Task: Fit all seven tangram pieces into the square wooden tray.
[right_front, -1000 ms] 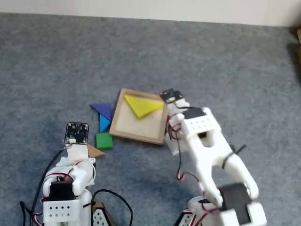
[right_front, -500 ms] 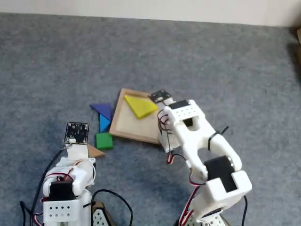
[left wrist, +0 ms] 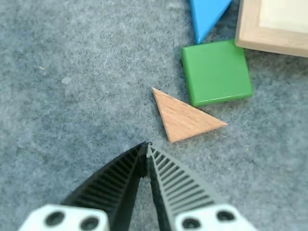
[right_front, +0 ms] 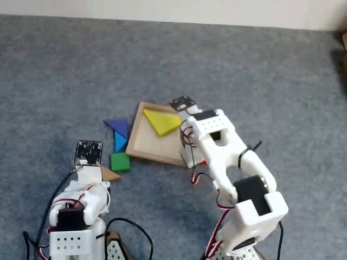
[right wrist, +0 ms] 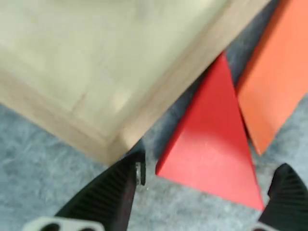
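The square wooden tray (right_front: pixel 145 145) holds 1 yellow triangle (right_front: pixel 161 122). The red triangle (right wrist: pixel 211 144) lies on the grey carpet (right_front: pixel 271 81) just outside the tray's corner, between the right gripper's (right wrist: pixel 210 171) spread fingers; that arm bends down over the tray's right edge. The left gripper (left wrist: pixel 147 147), fingers together, points at a plain wooden triangle (left wrist: pixel 185 118) nearby.

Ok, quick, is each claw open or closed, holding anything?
Left claw: closed, empty, beside the wood triangle.
Right claw: open, straddling the red triangle, not gripping it.
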Motion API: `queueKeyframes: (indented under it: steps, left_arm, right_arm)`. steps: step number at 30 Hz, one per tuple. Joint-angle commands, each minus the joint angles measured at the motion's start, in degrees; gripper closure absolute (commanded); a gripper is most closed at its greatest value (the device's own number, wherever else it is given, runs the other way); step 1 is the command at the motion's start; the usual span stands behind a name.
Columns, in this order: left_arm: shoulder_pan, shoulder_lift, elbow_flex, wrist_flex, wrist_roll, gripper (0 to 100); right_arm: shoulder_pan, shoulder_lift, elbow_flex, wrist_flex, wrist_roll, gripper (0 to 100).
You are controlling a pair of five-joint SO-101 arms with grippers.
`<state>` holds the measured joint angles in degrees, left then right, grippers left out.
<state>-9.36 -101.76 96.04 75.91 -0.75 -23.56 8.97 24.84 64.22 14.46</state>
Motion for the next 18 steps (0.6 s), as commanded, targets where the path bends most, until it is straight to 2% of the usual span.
queueKeyframes:
  steps: [1, 11, 15, 18]
  left_arm:
    - [1.2, -2.6, 1.2, 0.4, -0.2, 99]
    - [1.2, -2.6, 1.2, 0.4, -0.2, 99]
    - [1.2, -2.6, 1.2, 0.4, -0.2, 99]
    - [1.2, -2.6, 1.2, 0.4, -0.2, 99]
  right_arm:
    - [0.7, -0.7, -3.6, -2.0, 0.5, 61.6]
    - [1.8, -0.6, -3.3, -2.0, 0.8, 61.6]
    - [1.9, -0.6, -3.1, -2.0, 5.6, 61.6]
    - [2.8, -0.7, -3.1, -1.8, 6.5, 61.6]
